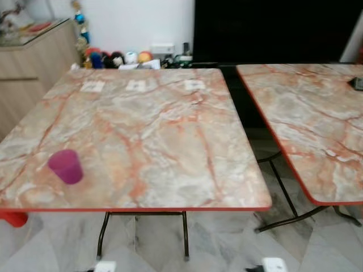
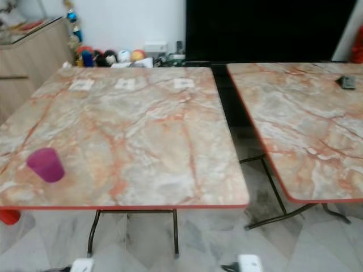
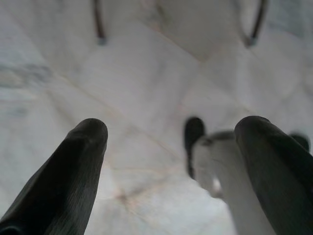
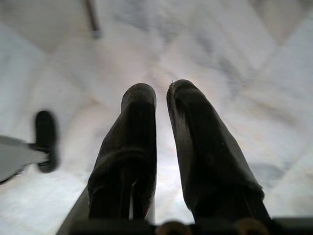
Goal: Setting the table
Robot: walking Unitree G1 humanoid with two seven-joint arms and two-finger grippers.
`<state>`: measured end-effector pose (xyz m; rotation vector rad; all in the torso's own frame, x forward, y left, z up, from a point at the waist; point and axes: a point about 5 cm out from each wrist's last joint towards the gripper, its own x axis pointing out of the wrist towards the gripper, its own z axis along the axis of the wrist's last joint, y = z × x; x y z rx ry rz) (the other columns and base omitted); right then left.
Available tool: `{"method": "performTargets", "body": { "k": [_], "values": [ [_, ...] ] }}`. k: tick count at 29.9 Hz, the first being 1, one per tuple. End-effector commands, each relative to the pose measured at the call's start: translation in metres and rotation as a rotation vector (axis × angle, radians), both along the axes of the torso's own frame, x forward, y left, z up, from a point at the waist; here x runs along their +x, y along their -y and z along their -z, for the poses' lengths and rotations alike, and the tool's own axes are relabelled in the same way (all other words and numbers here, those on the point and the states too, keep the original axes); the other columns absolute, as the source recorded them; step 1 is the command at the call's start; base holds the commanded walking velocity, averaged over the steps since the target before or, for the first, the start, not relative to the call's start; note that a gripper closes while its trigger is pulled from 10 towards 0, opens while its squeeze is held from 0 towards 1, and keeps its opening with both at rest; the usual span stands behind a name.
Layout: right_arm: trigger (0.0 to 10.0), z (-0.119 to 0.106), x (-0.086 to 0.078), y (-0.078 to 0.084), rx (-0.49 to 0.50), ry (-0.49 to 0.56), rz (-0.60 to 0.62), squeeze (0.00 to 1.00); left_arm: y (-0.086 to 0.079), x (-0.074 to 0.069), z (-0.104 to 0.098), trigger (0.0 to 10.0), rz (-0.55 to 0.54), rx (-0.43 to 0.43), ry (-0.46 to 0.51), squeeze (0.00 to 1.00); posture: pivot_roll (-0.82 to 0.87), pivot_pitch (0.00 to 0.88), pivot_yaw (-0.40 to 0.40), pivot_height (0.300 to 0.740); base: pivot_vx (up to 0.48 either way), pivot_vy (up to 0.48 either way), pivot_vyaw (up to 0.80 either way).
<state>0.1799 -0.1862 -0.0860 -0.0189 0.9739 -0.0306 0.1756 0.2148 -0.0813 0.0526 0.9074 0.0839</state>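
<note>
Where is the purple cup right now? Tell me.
The purple cup stands upright on the nearer marble table, near its front left corner on the robot's left, apart from the three white cards along the far edge.

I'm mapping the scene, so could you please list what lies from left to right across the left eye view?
Wooden cabinet → purple cup → near marble table → second marble table → dark object at its far right edge.

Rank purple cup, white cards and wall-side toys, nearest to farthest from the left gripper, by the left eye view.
From the left gripper, hanging low:
1. purple cup, near left corner.
2. white cards, far edge of table.
3. toys, by the wall.
</note>
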Motion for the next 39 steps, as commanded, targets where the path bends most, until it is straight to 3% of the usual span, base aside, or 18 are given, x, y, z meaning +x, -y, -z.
{"method": "performTargets", "body": {
  "k": [1,12,36,39],
  "values": [
    [10.0,0.0003,-0.004,0.0114,-0.026,-0.011,0.015,0.0,0.0064,-0.003,0.003,10.0,0.003,-0.016,-0.02,0.0,0.0,0.055,-0.005,0.74,0.0,0.48,0.0],
    [10.0,0.0,-0.0033,0.0118,-0.027,-0.011,0.017,0.0,0.005,-0.0014,0.002,10.0,-0.006,-0.015,-0.015,0.0,0.01,0.071,-0.007,0.74,0.0,0.45,0.0],
    [10.0,-0.0002,-0.0029,0.0118,-0.026,-0.011,0.016,0.0,0.0065,0.006,-0.002,10.0,0.039,0.007,0.023,0.0,0.02,0.079,-0.009,0.74,0.0,0.0,0.0],
    [10.0,-0.0002,-0.0029,0.0118,-0.026,-0.011,0.016,0.0,0.0069,0.007,-0.0024,10.0,0.04,0.004,0.025,0.0,0.02,0.08,-0.009,0.74,0.0,-0.48,0.0]
  ]
}}
